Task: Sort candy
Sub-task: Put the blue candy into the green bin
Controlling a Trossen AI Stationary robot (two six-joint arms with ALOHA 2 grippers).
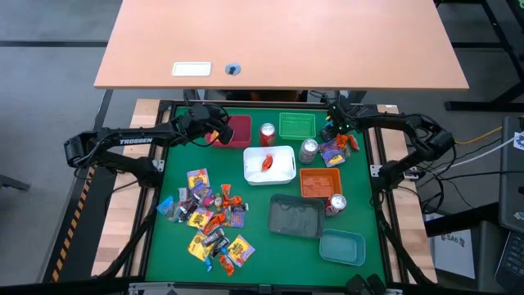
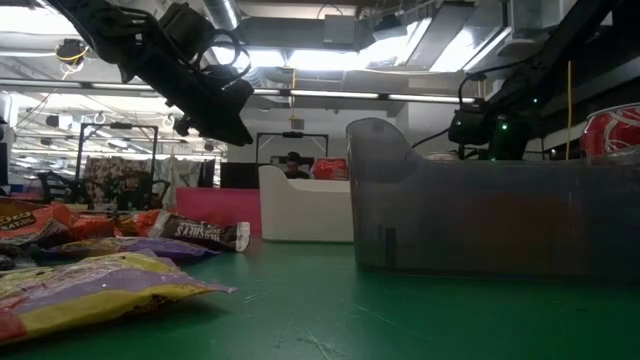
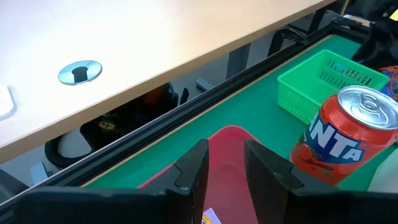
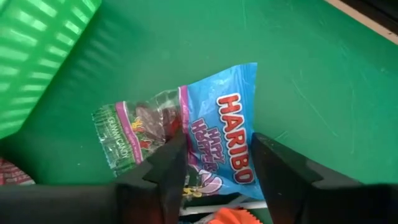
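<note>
- Over the far right of the table [image 1: 254,246], your right end effector [image 4: 214,165] hangs above a blue Haribo packet [image 4: 224,146], fingers apart astride it, nothing gripped.
- Step in hand, by my judgement: picking this packet. Next, you lower, close, then lift.
- Green basket [image 4: 37,56] sits just beside; descend clear of its wall.
- Left end effector [image 3: 224,171] hovers over the red tray [image 3: 233,143], part open and empty, Fanta can [image 3: 348,140] near.
- Most candy [image 1: 209,217] lies front left.
</note>
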